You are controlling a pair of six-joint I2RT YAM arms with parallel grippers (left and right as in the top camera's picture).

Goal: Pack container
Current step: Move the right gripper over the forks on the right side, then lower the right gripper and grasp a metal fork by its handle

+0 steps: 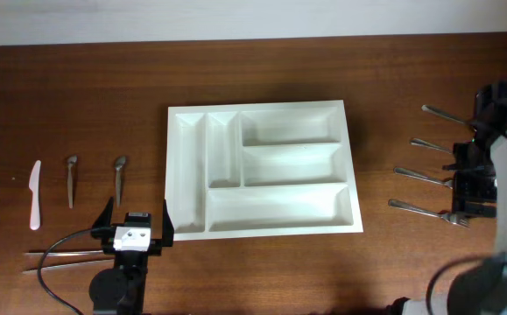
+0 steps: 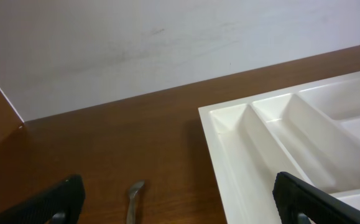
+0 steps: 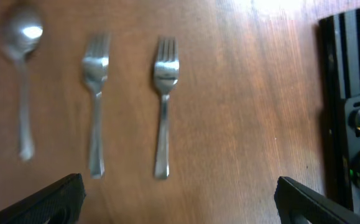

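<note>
Container [image 1: 271, 206]: white five-compartment tray, flat at centre of tabletop [image 1: 78, 87].
Left hand [image 1: 137, 214]: released, jaws wide, by the robot-side edge, just beside the tray's corner.
Right hand [image 3: 180, 202]: released, jaws wide, above forks [image 3: 162, 106] near the right edge.
Two spoons [image 1: 71, 181] and a white knife [image 1: 35, 194]: toward the left edge.

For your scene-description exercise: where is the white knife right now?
Overhead view: the white knife lies on the table's far left, just left of a spoon, well apart from the container.
</note>
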